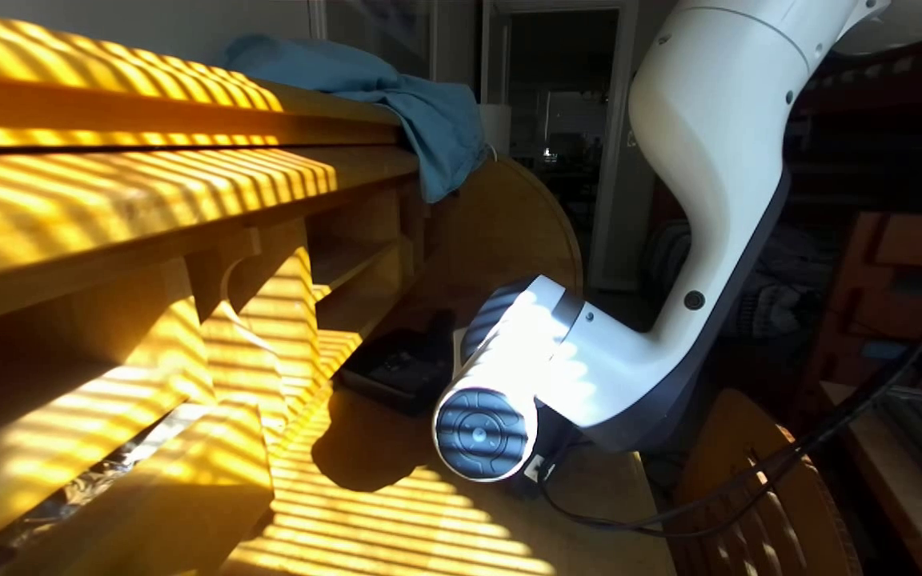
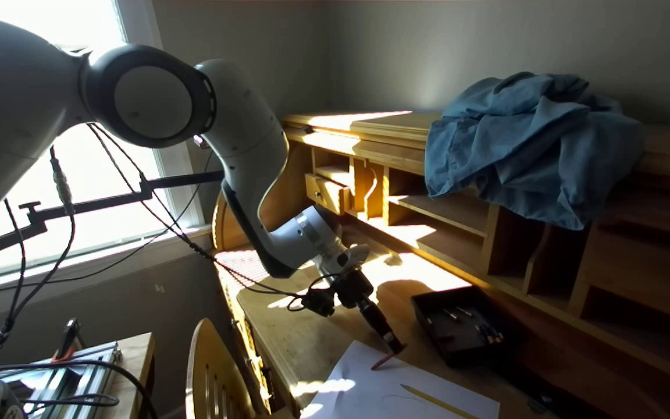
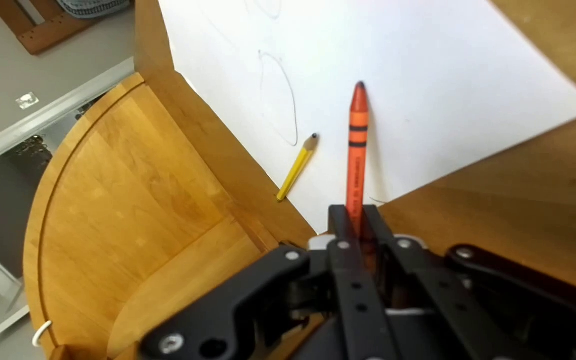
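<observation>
My tool [image 3: 354, 212] is pinching a red-orange crayon [image 3: 358, 155] between its two black fingers, gripping it toward the rear. The crayon's darkened point faces away from the tool, over a white sheet of paper [image 3: 448, 100]; I cannot tell whether it touches the sheet. Left of the crayon in my wrist view, a short-looking yellow pencil [image 3: 296, 172] lies on the paper, its blunt end at the sheet's edge. Thin gray curves [image 3: 295, 110] are drawn near its tip.

The sheet lies on a wooden desk [image 2: 288, 314]. In an exterior view, my arm [image 2: 253, 157] enters from the left, with the tool angled down toward the paper. Right of the tool sits a black tray [image 2: 435, 340] holding several slim items [image 2: 489, 334]. Along the far side run cubbyholes [image 2: 448, 212], and in both exterior views a rumpled blue cloth [image 2: 521, 139] drapes over their top. A wooden chair [image 2: 202, 343] stands at the near left. Striped sunlight [image 1: 397, 532] crosses the desk.
</observation>
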You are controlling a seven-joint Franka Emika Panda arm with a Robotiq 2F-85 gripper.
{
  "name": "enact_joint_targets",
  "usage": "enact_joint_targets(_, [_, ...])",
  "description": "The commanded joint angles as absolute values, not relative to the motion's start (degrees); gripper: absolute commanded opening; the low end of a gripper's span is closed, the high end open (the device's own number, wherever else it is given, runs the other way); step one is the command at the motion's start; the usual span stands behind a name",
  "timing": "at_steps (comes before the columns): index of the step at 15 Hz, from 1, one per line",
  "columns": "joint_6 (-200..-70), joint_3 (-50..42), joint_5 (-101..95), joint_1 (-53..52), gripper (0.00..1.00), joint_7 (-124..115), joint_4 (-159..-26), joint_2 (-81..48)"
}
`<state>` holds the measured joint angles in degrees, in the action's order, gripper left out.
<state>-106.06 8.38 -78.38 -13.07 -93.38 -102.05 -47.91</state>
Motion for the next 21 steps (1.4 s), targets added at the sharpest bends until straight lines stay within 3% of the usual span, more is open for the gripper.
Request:
enact_joint_targets(1, [-105.7, 8.5, -76.7, -13.6, 0.02, -93.5, -102.1, -47.5])
enact_joint_targets(21, [-101.9, 8.7, -74.4, -15.0, 0.02, -91.3, -98.9, -49.8])
